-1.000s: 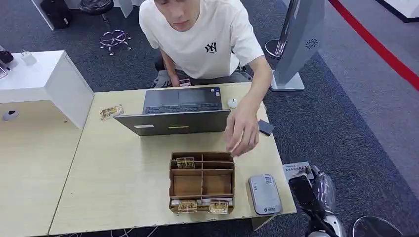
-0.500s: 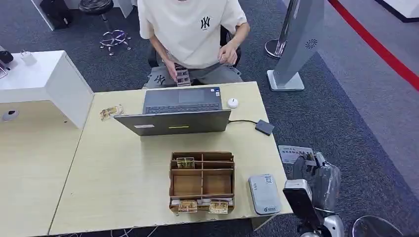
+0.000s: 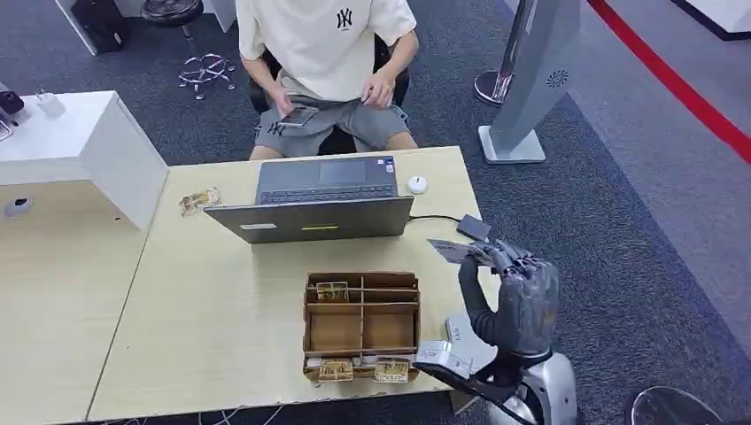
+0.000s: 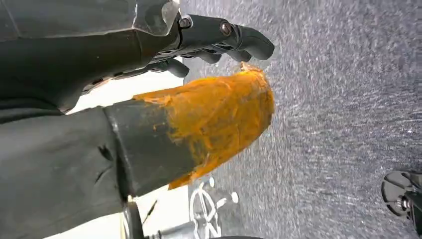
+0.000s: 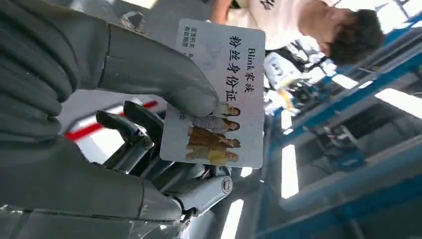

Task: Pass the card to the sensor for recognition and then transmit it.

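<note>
Above desk's right edge | R hand (image 3: 522,301) pinches card (image 5: 219,94) thumb-to-fingers | L hand (image 4: 199,134) fingers: can't tell

On the desk (image 3: 221,301), a divided organizer box (image 3: 361,326) sits near the front edge, with the laptop (image 3: 321,202) behind it and a person (image 3: 323,66) seated behind the laptop. A flat sensor pad (image 3: 462,336) lies just right of the box. The right hand (image 3: 518,297) is raised above the desk's right edge, over the pad, pinching the card (image 3: 456,251) between thumb and fingers. A small adapter (image 3: 474,227) lies right of the laptop.
</note>
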You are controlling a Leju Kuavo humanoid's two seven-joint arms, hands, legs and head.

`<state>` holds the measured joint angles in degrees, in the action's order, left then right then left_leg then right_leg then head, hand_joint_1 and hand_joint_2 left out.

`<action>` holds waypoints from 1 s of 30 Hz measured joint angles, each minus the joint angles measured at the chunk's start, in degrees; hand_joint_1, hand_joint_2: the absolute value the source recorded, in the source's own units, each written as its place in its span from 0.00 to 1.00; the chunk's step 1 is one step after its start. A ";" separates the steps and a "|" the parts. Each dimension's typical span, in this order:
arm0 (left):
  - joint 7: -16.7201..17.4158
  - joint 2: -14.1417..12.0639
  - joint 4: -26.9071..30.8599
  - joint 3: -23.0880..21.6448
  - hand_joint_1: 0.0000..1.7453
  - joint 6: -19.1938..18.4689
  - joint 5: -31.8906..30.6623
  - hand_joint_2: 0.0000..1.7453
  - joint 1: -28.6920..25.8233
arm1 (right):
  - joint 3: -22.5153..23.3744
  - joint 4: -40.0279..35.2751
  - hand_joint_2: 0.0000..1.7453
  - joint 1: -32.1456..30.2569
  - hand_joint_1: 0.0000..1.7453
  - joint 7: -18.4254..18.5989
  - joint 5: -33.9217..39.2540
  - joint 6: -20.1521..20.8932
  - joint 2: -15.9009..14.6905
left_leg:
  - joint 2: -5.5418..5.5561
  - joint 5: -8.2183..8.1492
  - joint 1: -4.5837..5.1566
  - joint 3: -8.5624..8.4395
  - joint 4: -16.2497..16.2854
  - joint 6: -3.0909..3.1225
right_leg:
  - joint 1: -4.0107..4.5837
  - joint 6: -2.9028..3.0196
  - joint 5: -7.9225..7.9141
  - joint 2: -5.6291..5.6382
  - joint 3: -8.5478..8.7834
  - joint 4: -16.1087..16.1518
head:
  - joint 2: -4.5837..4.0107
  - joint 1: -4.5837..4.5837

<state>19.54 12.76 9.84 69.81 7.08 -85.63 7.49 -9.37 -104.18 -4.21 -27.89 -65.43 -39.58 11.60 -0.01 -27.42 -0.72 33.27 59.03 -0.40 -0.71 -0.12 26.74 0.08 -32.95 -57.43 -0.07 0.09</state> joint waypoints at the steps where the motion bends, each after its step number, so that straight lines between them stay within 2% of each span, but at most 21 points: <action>1: 0.05 0.00 0.00 -0.24 0.00 -0.04 -0.35 0.00 0.01 | -0.53 1.06 1.00 1.84 1.00 0.38 -1.61 0.00 0.26 | 0.00 0.03 0.00 -0.03 0.00 0.02 | 0.00 0.00 -0.01 0.00 -0.01 0.00 | 0.00 0.00; 7: 0.88 0.00 0.00 -1.84 0.00 -0.74 -1.90 0.00 0.31 | -2.58 7.88 1.00 11.81 1.00 4.42 -8.80 0.00 1.07 | 0.02 0.09 0.01 0.00 0.01 0.04 | -0.01 -0.08 -0.12 -0.01 -0.01 0.00 | 0.00 0.00; 13: 1.55 0.22 0.00 -2.93 0.00 -1.07 -2.97 0.00 1.24 | -4.57 15.37 1.00 20.24 1.00 10.02 -14.48 0.00 1.12 | 0.05 0.12 0.02 0.03 0.05 0.07 | -0.01 -0.09 -0.13 -0.03 -0.01 0.00 | 0.00 0.00; 16: 1.97 0.33 0.00 -3.34 0.00 -1.46 -3.35 0.00 1.51 | -6.04 18.93 1.00 24.16 1.00 14.57 -18.34 0.00 1.09 | 0.02 0.12 0.02 0.01 0.05 0.07 | -0.01 -0.09 -0.14 0.00 -0.04 0.00 | 0.00 0.00; 23: 2.08 0.96 0.00 -3.78 0.00 -1.92 -3.94 0.00 2.03 | -9.36 25.63 1.00 31.29 1.00 21.43 -22.70 0.00 0.61 | 0.03 0.12 0.01 0.05 0.06 0.07 | -0.01 -0.09 -0.14 0.00 -0.06 0.00 | 0.00 -0.04; 27: 2.32 1.36 0.00 -3.89 0.00 -2.10 -4.02 0.00 2.24 | -13.50 30.44 1.00 36.02 1.00 28.58 -23.57 0.00 -1.00 | 0.03 0.12 0.02 0.04 0.07 0.07 | -0.01 -0.09 -0.14 0.01 -0.06 0.00 | 0.00 0.02; 30: 2.56 1.55 0.00 -3.89 0.00 -2.10 -3.94 0.00 2.40 | -16.74 33.31 1.00 38.80 1.00 32.26 -23.59 0.00 -2.31 | 0.03 0.12 0.02 0.04 0.08 0.08 | -0.01 -0.10 -0.14 0.01 -0.07 0.00 | 0.00 0.00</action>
<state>22.10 14.32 9.84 65.92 4.98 -89.57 9.89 -26.11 -70.87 34.59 4.37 -89.02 -39.58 9.29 0.03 -27.29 -0.69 33.31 59.11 -0.33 -0.72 -0.22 26.60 0.09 -33.02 -57.43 -0.07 0.09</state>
